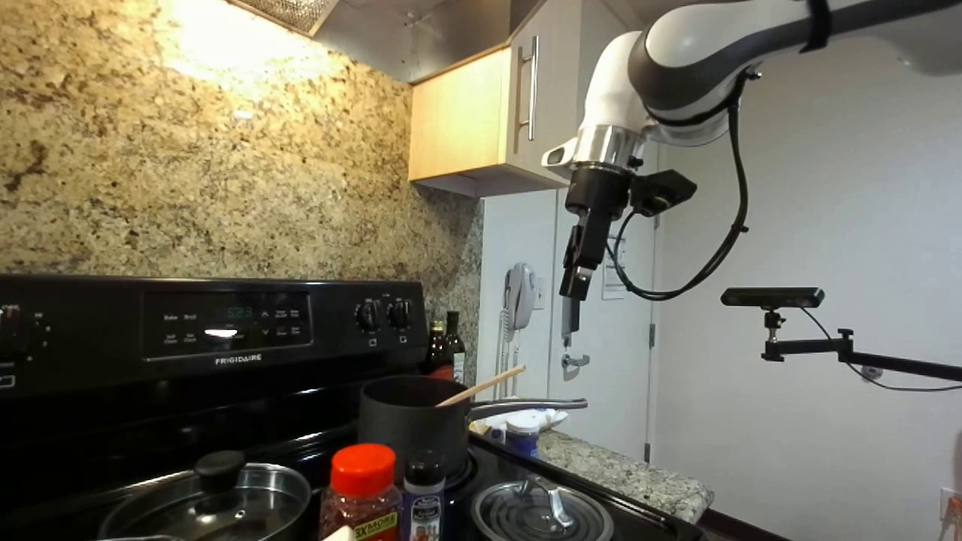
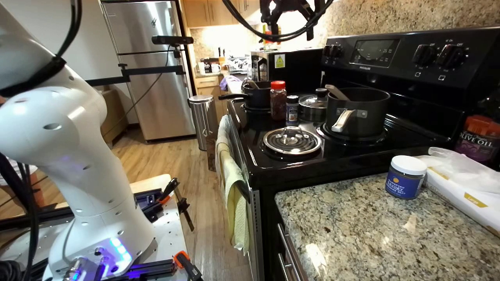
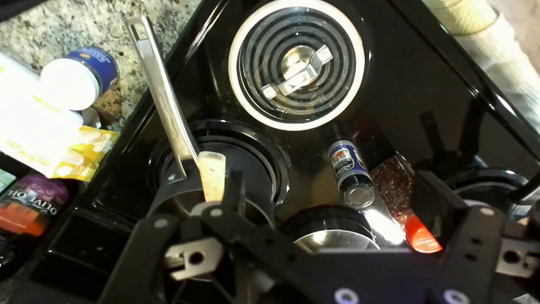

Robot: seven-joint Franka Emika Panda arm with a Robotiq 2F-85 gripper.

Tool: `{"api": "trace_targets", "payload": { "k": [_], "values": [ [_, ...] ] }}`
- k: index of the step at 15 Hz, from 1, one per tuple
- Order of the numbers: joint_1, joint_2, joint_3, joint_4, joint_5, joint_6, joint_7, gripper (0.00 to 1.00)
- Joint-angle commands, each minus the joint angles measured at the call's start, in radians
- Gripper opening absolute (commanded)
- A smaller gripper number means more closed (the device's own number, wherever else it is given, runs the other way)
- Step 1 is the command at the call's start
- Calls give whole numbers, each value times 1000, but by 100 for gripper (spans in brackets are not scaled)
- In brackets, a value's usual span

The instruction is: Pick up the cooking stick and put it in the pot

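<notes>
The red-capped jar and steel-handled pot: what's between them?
In the wrist view, a small labelled bottle stands between the jar and the pot; in an exterior view, a glass-lidded pan also shows there.

A kitchen: stove (image 2: 351, 152), steel refrigerator (image 2: 164, 111), wall cabinet (image 1: 458, 120), speckled counter (image 2: 359, 226).

stove panel (image 1: 218, 330): FRIGIDAIRE | bottle (image 2: 477, 141): OLIVE OIL | blue jar (image 2: 405, 177): SAVORY | box (image 2: 455, 194): Large | red-capped jar (image 1: 362, 492): MORE, digit unclear

warm overhead light glares off the granite backsplash (image 1: 225, 165), and the wrist view overexposes the white box (image 3: 31, 120).
</notes>
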Motion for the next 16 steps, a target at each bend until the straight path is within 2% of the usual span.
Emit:
{"api": "trace_targets", "payload": {
  "k": [1, 7, 16],
  "values": [
    [6, -39, 20, -57, -19, 45, 192, 100],
    [2, -22, 55, -73, -26, 0, 411, 100],
    [-3, 18, 90, -74, -52, -77, 618, 100]
  ]
}}
